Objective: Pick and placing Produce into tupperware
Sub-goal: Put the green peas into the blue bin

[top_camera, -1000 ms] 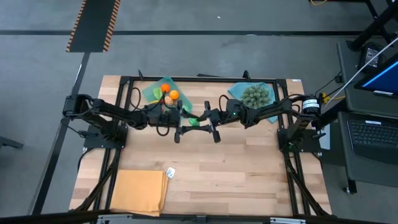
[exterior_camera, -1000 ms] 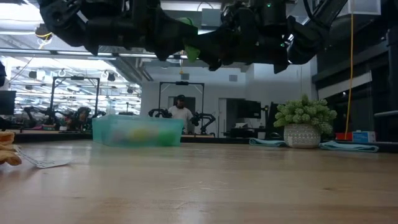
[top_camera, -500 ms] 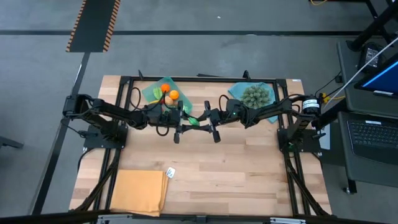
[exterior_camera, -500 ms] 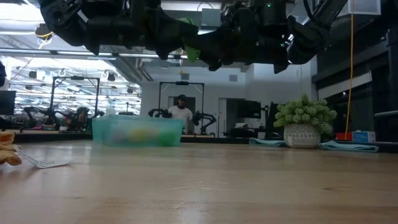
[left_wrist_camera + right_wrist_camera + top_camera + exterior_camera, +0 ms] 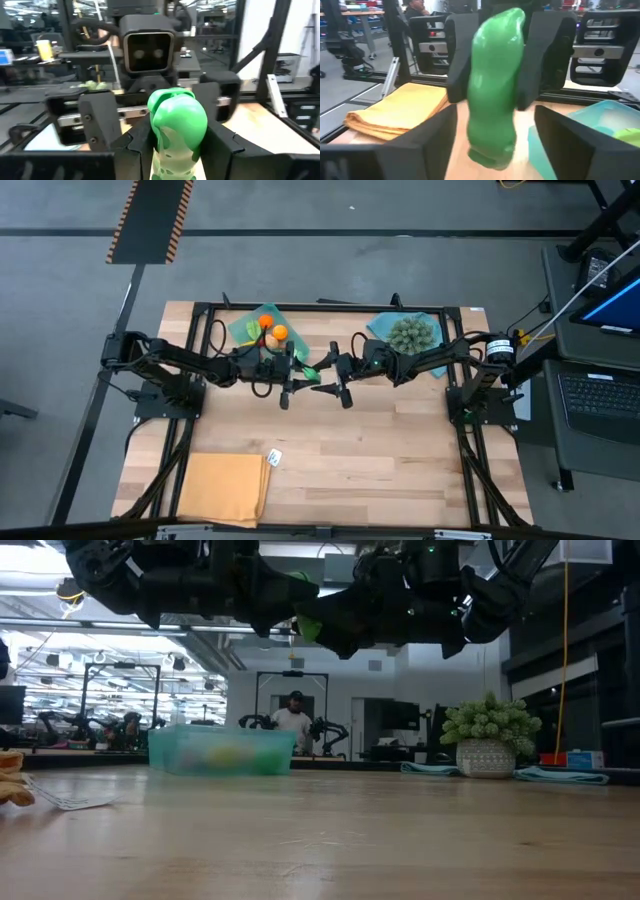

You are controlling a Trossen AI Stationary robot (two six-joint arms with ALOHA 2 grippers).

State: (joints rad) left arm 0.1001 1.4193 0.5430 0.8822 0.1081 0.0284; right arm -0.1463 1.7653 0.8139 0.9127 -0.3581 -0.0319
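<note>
Handover, mid-air, just beside the tupperware [image 5: 255,327]: green toy pepper [image 5: 176,122] pinched by left hand [image 5: 297,376]; right hand [image 5: 333,376] spread around it. Risk: shallow pinch slips, pepper drops onto counter [image 5: 380,450].

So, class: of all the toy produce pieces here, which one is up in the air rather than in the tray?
The long green piece: the left gripper clamps it mid-air above the table, facing the open right gripper. The orange ones lie in the teal tray.
</note>
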